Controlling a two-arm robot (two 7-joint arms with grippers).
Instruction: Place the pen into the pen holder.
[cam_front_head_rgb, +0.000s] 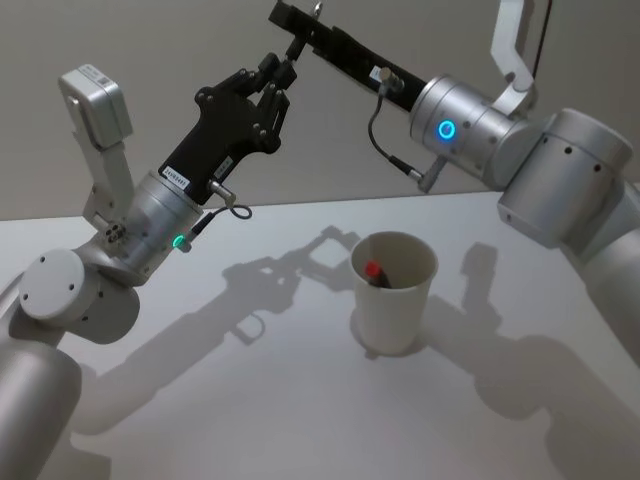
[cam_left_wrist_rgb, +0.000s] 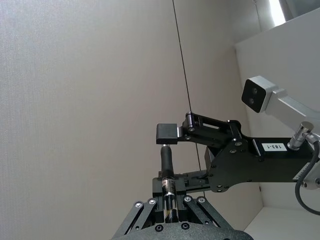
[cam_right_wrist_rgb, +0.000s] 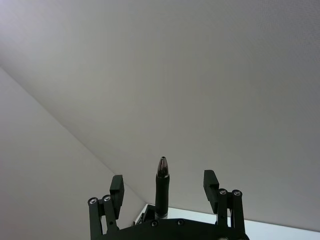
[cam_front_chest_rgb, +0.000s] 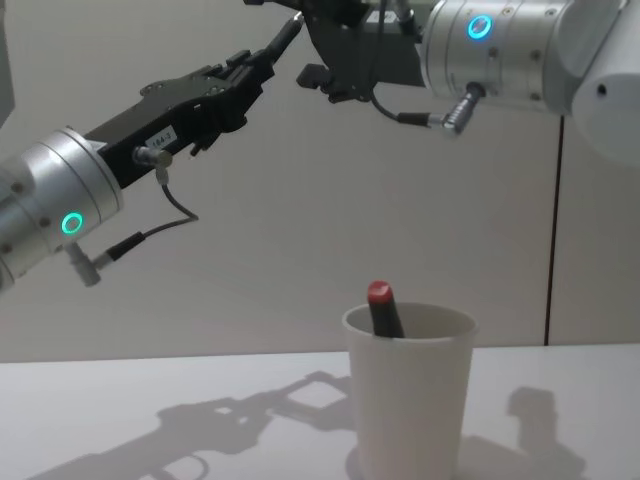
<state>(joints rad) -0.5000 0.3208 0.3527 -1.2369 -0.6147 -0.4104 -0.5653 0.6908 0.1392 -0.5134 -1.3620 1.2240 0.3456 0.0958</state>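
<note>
Black pen (cam_left_wrist_rgb: 167, 172) clamped in left fingers (cam_left_wrist_rgb: 150, 207); right fingers (cam_right_wrist_rgb: 212, 182) apart.

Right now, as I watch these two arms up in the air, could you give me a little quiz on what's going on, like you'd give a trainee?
1. True or false: the white cup on the table is empty.
2. Which gripper is clamped on the black pen? A) the left gripper B) the right gripper C) neither
3. Fill in: the right gripper's fingers stand ____ on either side of the pen's tip.

Key: 1. False, a red-capped pen already leans inside it. 2. A. 3. open.
</note>
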